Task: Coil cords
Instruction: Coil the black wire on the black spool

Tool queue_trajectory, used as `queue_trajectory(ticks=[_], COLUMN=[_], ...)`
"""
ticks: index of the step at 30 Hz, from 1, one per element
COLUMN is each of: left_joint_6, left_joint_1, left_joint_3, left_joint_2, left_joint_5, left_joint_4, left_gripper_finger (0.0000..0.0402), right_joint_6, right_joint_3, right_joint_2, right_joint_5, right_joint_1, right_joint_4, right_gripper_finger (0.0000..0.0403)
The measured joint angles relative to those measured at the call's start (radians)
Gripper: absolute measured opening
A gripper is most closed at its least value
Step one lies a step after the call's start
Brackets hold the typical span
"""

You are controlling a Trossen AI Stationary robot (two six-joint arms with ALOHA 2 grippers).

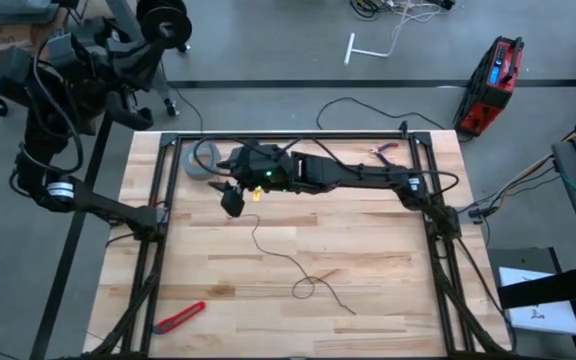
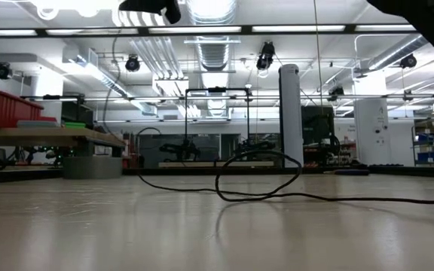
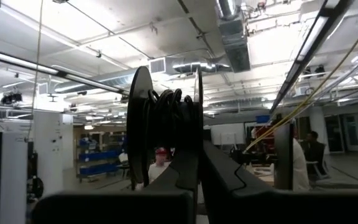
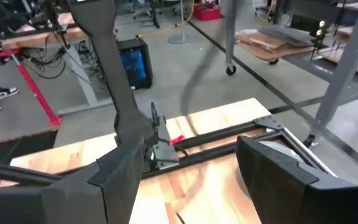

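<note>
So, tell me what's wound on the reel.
Turns of thin black cord fill the reel between its two flanges. The turns cover its core, and the left tool hides its lower part.

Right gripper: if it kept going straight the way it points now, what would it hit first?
Probably the black frame rail at the table's left edge, beside the left arm; depth is unclear. The right gripper is open. The left gripper, raised off the table, holds the reel.

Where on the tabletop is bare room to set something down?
The right side of the table, right of the cord, is bare, as is the left-middle between the red utility knife and the tape roll. The far-left area is crowded: tape roll and right end effector.
</note>
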Motion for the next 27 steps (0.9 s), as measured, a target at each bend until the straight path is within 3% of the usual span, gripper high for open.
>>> queue_trajectory(ticks=[6, 10, 13, 17, 19, 27], left_joint_6=[-0.023, -0.038, -0.037, -0.036, -0.036, -0.041], left_joint_1=[0.000, 0.000, 0.000, 0.000, 0.000, 0.000], left_joint_3=[0.000, 0.000, 0.000, 0.000, 0.000, -0.001], left_joint_2=[0.022, 0.033, 0.035, 0.032, 0.026, -0.009], left_joint_5=[0.044, 0.044, 0.044, 0.044, 0.044, 0.048], left_joint_4=[0.019, 0.030, 0.030, 0.025, 0.026, -0.011], left_gripper_finger=[0.0000, 0.0000, 0.0000, 0.0000, 0.0000, 0.0000], right_joint_6=[0.012, 0.057, 0.038, -0.036, -0.085, -0.111], right_joint_3=[0.000, -0.001, -0.001, 0.001, 0.002, 0.002], right_joint_2=[0.033, 0.041, 0.032, -0.009, -0.030, -0.141], right_joint_5=[0.005, 0.004, 0.006, 0.004, 0.004, -0.041], right_joint_1=[-0.012, -0.033, -0.037, -0.021, -0.012, 0.000], right_joint_4=[0.080, 0.051, 0.048, 0.043, 0.035, -0.167], right_gripper_finger=[0.0250, 0.0218, 0.0162, 0.0048, 0.0014, 0.0002])
